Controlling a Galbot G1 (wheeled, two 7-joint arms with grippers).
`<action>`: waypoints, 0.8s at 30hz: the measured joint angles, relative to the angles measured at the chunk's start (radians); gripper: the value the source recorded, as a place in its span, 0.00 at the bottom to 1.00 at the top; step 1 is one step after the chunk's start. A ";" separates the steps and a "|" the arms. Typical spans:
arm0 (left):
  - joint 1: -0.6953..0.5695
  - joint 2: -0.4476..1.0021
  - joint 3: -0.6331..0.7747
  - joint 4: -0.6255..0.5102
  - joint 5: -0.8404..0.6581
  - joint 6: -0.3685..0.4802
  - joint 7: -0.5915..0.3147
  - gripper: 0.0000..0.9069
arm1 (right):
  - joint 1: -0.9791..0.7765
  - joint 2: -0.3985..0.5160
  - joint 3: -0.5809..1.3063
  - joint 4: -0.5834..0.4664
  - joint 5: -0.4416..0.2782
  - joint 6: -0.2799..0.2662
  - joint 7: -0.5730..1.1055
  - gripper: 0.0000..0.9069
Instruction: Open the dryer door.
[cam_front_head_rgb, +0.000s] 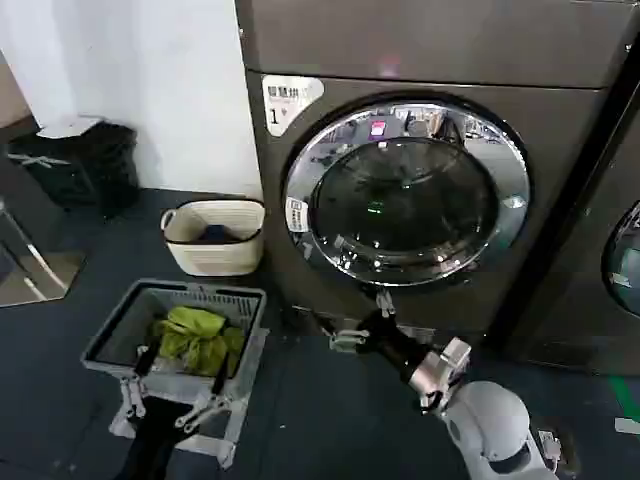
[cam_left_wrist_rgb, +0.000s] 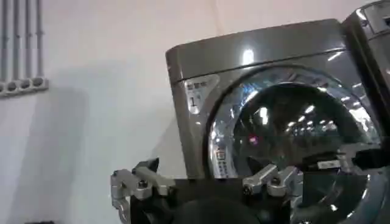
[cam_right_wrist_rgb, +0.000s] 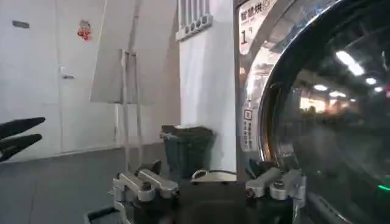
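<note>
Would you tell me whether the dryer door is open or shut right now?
Shut: the dryer door sits flush in the machine front, its chrome ring seated all round.

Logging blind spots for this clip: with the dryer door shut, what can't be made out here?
- Drum contents: the dryer door has dark glass full of reflections in the head view.
- Any door handle or latch: none can be made out on the chrome ring.
- Sticker text beside the "1": too small.
- Neighbouring machine's door: cut off by the head view's edge.
- Beige basket contents: a dark unidentifiable shape.

We see a dark floor carrying the grey-brown dryer, a cream basket, a grey crate and a black bin
</note>
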 joint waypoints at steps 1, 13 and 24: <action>-0.001 -0.001 0.000 0.000 0.000 0.004 0.000 1.00 | 0.003 0.000 0.000 -0.003 -0.004 -0.001 0.008 1.00; -0.003 0.001 0.009 -0.007 0.000 0.073 -0.013 1.00 | 0.118 0.005 -0.046 -0.093 -0.048 0.024 0.042 1.00; -0.006 -0.001 0.008 -0.017 0.008 0.122 -0.019 1.00 | 0.218 0.027 -0.112 -0.187 -0.057 0.036 0.069 1.00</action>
